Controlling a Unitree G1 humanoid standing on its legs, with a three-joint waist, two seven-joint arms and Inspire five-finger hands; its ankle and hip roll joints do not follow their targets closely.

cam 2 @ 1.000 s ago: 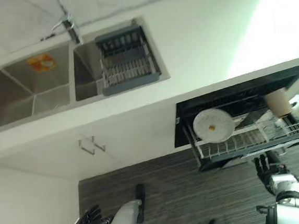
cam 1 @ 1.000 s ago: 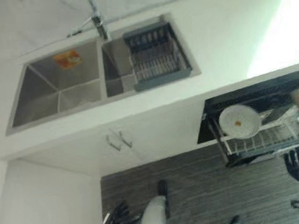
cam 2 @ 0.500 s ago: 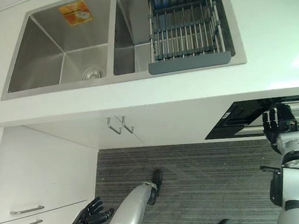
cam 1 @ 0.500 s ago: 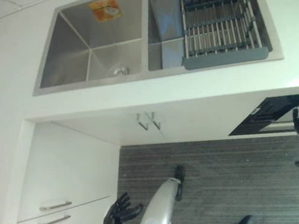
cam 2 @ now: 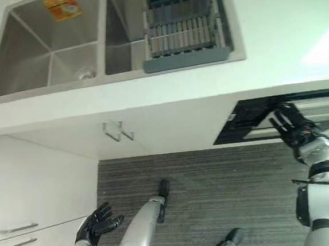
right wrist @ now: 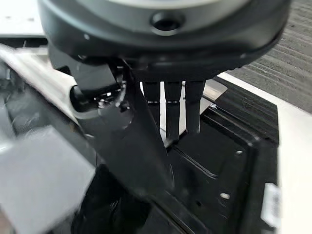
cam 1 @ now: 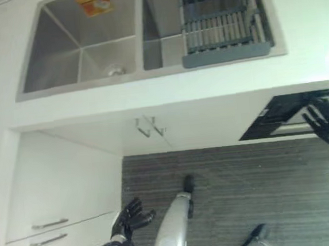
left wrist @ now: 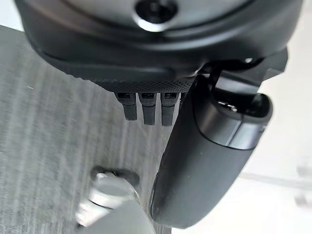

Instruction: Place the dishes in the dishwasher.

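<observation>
The right hand (cam 2: 295,130) is held with fingers (right wrist: 168,109) straight and spread, grasping nothing, their tips at the front edge of the black dishwasher (cam 2: 250,118) under the white countertop (cam 2: 273,44). No dishes can be made out past the fingers. The left hand (cam 2: 96,227) is seen low over the grey striped floor (cam 2: 216,187), fingers relaxed and empty.

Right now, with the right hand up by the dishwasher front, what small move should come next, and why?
Probably draw the right hand back from the dishwasher front: its fingers are straight and open there, holding nothing.
</observation>
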